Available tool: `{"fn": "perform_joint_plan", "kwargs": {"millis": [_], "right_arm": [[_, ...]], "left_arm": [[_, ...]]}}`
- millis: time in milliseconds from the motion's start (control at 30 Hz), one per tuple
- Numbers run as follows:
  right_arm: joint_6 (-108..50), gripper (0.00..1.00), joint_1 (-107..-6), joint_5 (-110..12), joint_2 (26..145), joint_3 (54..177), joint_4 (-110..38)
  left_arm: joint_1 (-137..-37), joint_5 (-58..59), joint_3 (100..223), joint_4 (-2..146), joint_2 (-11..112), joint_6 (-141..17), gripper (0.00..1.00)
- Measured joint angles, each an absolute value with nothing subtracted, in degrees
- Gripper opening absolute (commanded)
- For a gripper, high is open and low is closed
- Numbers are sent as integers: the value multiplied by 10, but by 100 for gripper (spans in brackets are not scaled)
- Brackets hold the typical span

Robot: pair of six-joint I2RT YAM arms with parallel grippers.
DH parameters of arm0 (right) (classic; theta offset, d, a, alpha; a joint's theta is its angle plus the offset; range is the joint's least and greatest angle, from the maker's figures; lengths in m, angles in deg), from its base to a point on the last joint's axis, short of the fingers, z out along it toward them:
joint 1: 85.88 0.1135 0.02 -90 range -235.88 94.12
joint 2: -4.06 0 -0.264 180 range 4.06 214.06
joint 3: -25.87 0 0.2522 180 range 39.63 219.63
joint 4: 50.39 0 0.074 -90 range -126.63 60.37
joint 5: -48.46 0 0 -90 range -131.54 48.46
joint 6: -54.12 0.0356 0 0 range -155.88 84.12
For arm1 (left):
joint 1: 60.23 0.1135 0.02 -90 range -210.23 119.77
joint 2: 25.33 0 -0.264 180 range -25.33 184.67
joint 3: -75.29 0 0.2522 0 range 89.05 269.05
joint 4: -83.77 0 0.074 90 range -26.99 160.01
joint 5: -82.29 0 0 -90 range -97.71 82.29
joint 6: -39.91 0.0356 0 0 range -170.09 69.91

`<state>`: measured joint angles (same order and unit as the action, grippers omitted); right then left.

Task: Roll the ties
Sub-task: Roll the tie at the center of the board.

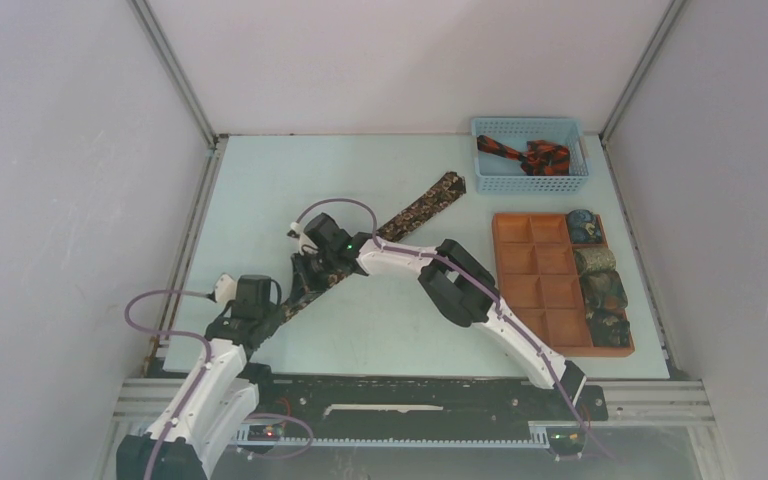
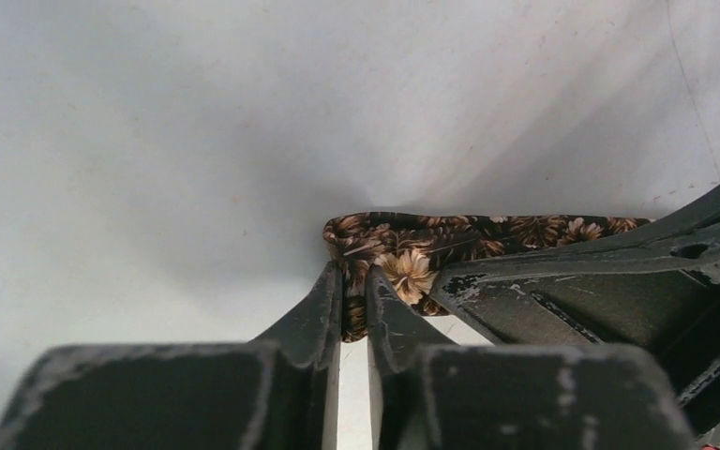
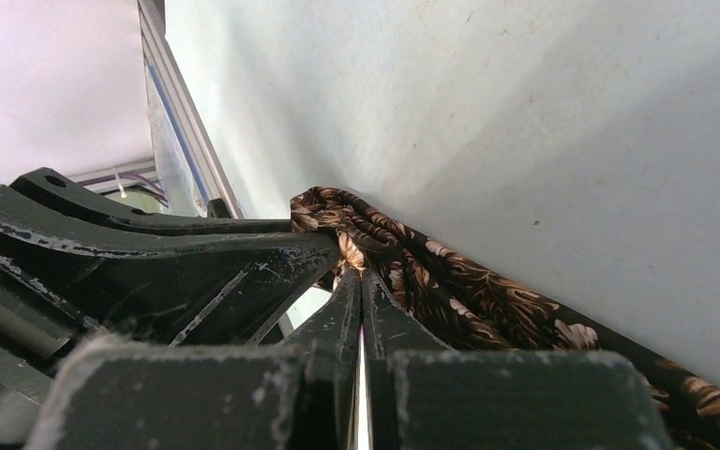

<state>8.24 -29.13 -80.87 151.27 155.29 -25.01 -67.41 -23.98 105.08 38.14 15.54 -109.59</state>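
A dark brown tie with tan floral print [image 1: 415,208] lies diagonally on the table, running from near the basket down to the lower left. Its lower end is folded over [image 2: 403,246]. My left gripper [image 1: 278,312] is shut on that folded end [image 2: 353,281]. My right gripper [image 1: 312,278] is shut on the same tie a little further up [image 3: 361,272]. Both grippers sit close together at the fold. A black and red-orange tie [image 1: 525,155] lies in the blue basket. Several rolled ties [image 1: 600,277] fill the tray's right column.
The blue mesh basket [image 1: 482,170] stands at the back right. The orange-brown compartment tray [image 1: 535,270] sits below it along the right side. The metal frame rail [image 1: 192,240] borders the table's left edge, close to the left gripper.
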Motion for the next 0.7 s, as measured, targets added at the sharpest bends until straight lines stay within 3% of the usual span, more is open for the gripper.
{"fn": "perform_joint_plan", "kwargs": {"millis": [67, 267, 400, 700], "right_arm": [[82, 0, -291, -809, 1513, 1553, -250], [82, 0, -292, -809, 1513, 1553, -249], [76, 8, -297, -810, 1512, 1553, -244], [48, 11, -307, -794, 1496, 1554, -210]], "left_arm": [[-674, -238, 1048, 389, 155, -1096, 0], [-674, -236, 1048, 386, 145, -1095, 0], [-674, -234, 1053, 372, 140, -1095, 0], [-674, -227, 1085, 334, 146, -1089, 0]]}}
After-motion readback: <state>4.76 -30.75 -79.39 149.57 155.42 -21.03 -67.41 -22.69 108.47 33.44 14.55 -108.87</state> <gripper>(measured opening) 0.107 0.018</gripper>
